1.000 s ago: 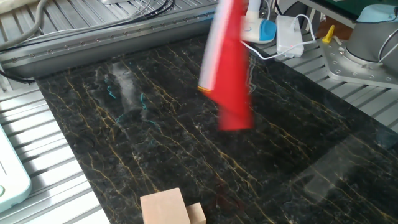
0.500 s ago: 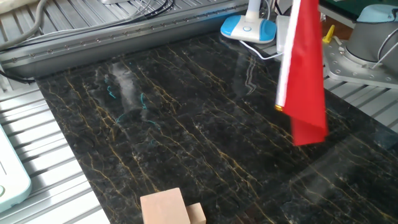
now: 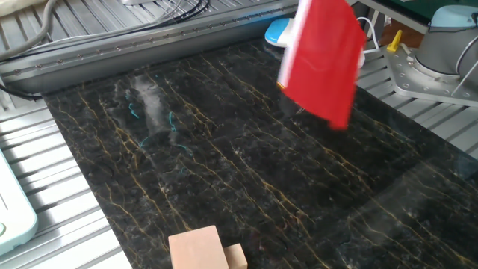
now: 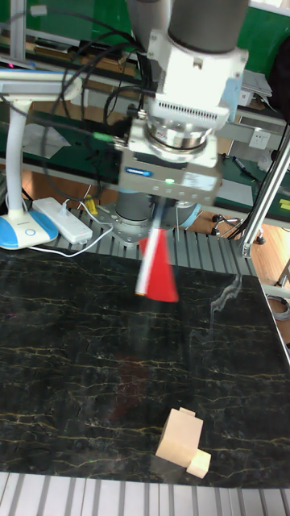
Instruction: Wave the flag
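Observation:
The flag (image 3: 323, 61) is a bright-red sheet on a thin white stick (image 4: 147, 270), hanging blurred and tilted in the air above the back of the dark marble table (image 3: 224, 172). In the tall fixed view the flag (image 4: 164, 272) points down from under my gripper (image 4: 165, 214), which is shut on the stick's upper end. Its fingers are mostly hidden behind the grey gripper body. The gripper itself lies above the top edge of the fixed view.
Three pale wooden blocks (image 3: 205, 250) (image 4: 184, 439) sit near the table's front edge. A blue-and-white lamp base (image 4: 22, 230) and a white power strip (image 4: 60, 219) stand at the back. The robot's base (image 3: 448, 41) is at the back right.
The flag swung from the table's middle to the right, and has now swung back leftward, tilted with its sheet spread wider.

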Robot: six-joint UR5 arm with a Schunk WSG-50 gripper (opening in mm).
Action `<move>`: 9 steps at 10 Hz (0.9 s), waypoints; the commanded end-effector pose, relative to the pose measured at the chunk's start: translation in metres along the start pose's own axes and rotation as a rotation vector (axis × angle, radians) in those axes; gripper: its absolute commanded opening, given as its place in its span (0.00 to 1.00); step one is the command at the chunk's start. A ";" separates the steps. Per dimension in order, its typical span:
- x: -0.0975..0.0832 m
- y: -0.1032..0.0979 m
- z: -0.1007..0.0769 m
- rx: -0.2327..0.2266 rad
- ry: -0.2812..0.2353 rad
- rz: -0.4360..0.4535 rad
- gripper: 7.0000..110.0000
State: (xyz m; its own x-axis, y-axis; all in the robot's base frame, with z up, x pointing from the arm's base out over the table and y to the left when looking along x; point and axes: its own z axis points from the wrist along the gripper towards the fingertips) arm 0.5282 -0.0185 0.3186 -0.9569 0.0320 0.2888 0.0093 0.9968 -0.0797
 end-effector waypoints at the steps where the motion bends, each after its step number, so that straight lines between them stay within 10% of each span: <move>1: -0.016 -0.064 -0.009 0.261 -0.042 -0.073 0.00; 2: -0.025 -0.078 -0.015 0.324 -0.081 -0.081 0.00; 6: -0.040 0.035 -0.008 -0.140 -0.150 0.003 0.00; 9: -0.081 0.018 -0.014 -0.072 -0.312 -0.014 0.00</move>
State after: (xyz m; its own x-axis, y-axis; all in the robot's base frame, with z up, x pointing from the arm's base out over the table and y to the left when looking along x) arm 0.5843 -0.0107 0.3084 -0.9967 0.0083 0.0809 0.0047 0.9990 -0.0448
